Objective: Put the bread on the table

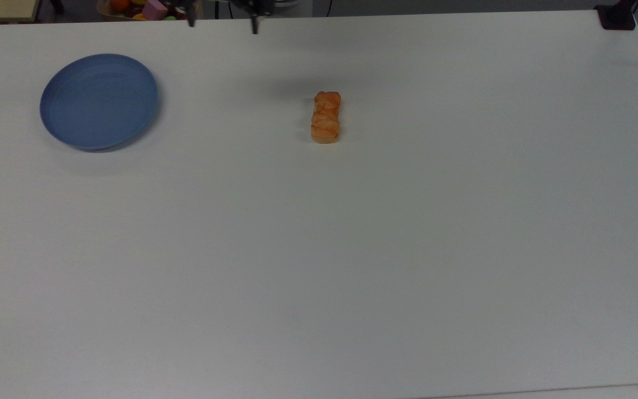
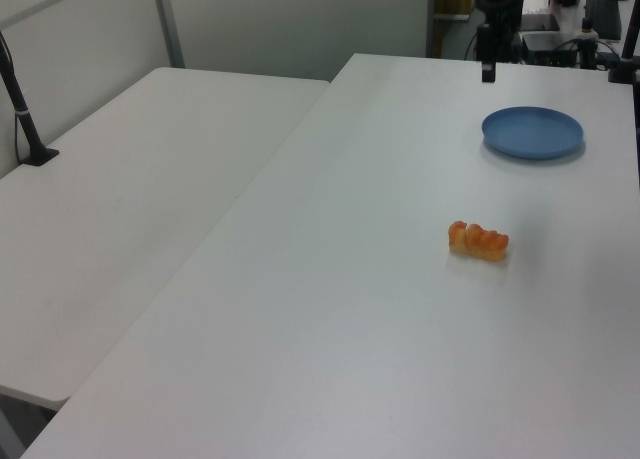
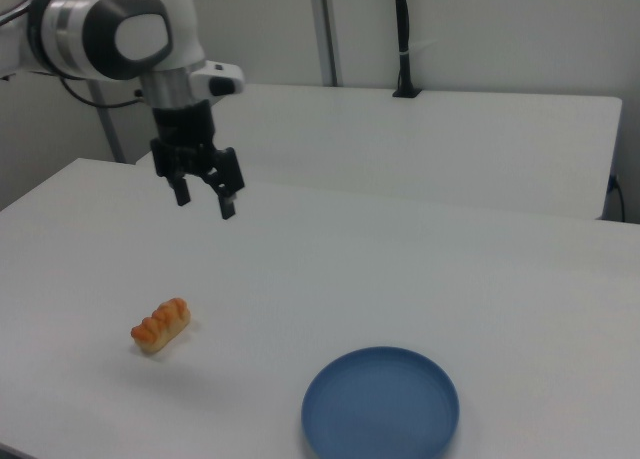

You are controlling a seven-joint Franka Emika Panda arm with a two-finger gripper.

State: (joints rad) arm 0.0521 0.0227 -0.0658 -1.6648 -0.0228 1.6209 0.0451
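Golden-orange bread (image 1: 325, 117) lies flat on the table (image 1: 352, 249), long axis up-down in the top view; tool (image 3: 205, 201) released.

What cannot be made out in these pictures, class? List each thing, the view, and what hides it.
1. Gripper, top view: the picture's top edge cuts it off, leaving two fingertips.
2. Gripper, left view: small, dark against dark clutter, so its outline is lost.
3. Box of coloured things, top view: cut by the top edge, contents unclear.
4. Bread underside: hidden against the table in every view.
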